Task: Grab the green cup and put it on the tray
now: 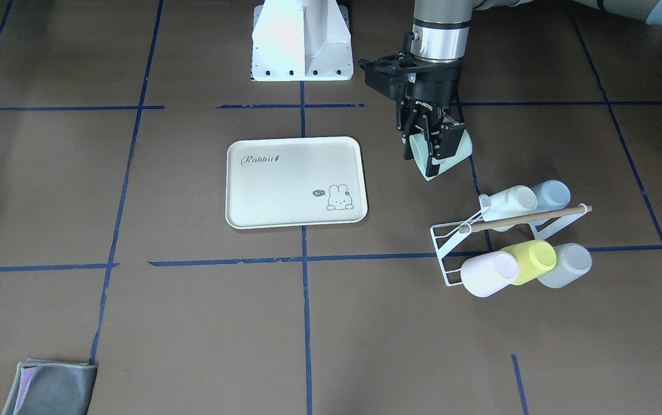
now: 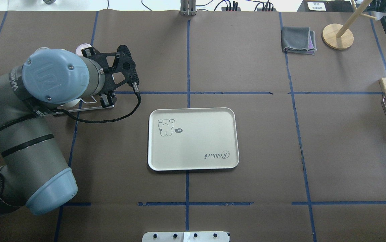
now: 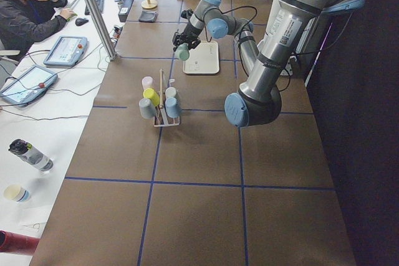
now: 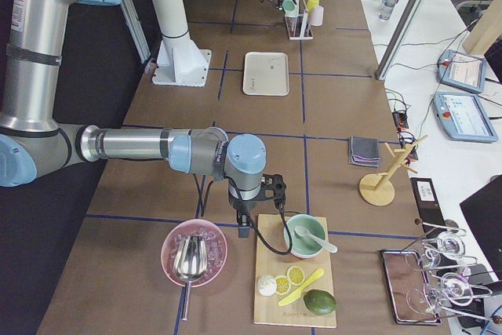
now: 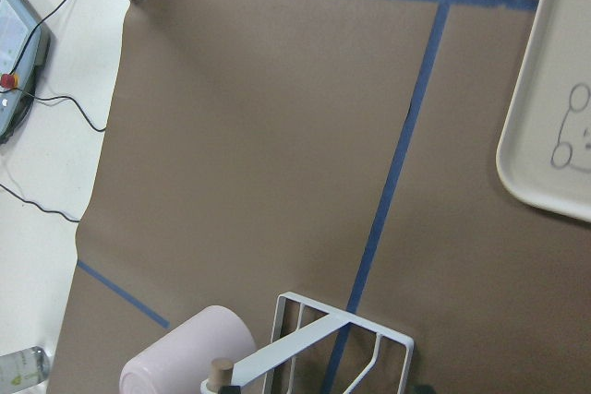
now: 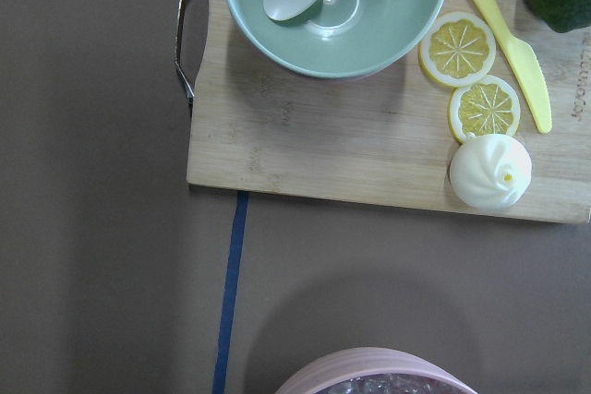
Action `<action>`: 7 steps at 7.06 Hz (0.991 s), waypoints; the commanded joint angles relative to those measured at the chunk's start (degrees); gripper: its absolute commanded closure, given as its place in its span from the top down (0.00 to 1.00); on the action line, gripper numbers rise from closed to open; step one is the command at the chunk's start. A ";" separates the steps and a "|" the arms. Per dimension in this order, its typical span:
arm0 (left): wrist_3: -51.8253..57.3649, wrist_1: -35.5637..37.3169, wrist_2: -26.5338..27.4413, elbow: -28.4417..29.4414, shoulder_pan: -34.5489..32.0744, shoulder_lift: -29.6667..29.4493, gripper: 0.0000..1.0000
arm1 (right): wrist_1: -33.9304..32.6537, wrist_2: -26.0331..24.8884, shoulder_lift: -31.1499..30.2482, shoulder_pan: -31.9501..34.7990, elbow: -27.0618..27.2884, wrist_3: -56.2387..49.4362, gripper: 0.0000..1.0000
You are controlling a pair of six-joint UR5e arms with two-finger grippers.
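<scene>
While the small pale mint-green plastic cup (image 1: 462,148) hangs tilted in the black two-finger left gripper (image 1: 433,154), we judge the pick done and the carry to be the step in hand. The fingers pinch the cup's wall from both sides, and the cup appears to be held off the table. It is just beside the white wire rack with a wooden rod (image 1: 529,218), between that rack and the cream rectangular plastic tray (image 1: 284,184).

On the rack we see the other cups, among them a yellow-green one (image 1: 532,260) and a pale blue one (image 1: 552,193). The tray lies bare, well apart from the cup on the robot's right.

Next, we think, the arm must travel right over the tray, turn the cup upright, lower it inside the raised rim and only then release.

Far off, the right gripper (image 4: 263,194) hovers by a wooden cutting board (image 6: 323,149); we cannot tell how its fingers stand.
</scene>
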 commanded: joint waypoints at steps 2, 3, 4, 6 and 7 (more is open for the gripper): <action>-14.63 -15.87 -0.98 0.76 0.99 1.22 0.69 | 0.00 -0.01 0.02 0.00 -0.05 0.00 1.00; -20.07 -20.87 -0.89 1.28 1.78 1.66 0.69 | 0.00 -0.01 0.02 0.00 -0.05 0.00 1.00; -25.00 -27.45 -0.54 2.76 2.83 2.53 0.69 | 0.00 -0.01 0.02 0.00 -0.05 0.00 1.00; -33.26 -46.31 -0.19 10.29 3.10 2.54 0.69 | 0.00 -0.01 0.02 0.00 -0.05 0.00 1.00; -35.74 -54.76 1.29 13.99 3.10 2.37 0.69 | 0.00 -0.01 0.02 0.00 0.04 0.00 1.00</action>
